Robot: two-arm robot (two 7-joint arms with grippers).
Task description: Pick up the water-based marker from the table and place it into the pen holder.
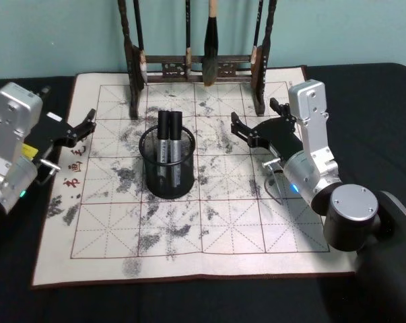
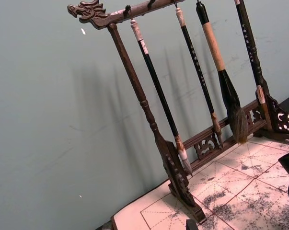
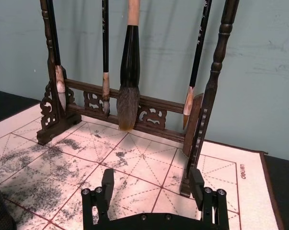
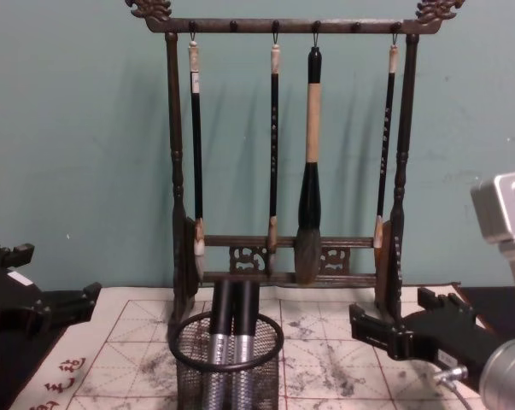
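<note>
Now both markers [image 1: 169,145] stand in the holder [image 1: 166,182] — right gripper [image 1: 253,129] wide and empty, left gripper [image 1: 81,128] also open — so retreat slowly.

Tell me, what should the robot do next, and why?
Probably nothing more than drawing both arms back. Two markers already stand upright in the pen holder, and I see none lying on the mat. The left gripper and right gripper are open, apart from the holder.

The room is bright and even; the brush rack [image 2: 182,120] throws soft shadows on the wall [image 2: 48,120]; nothing looks blurry.
</note>
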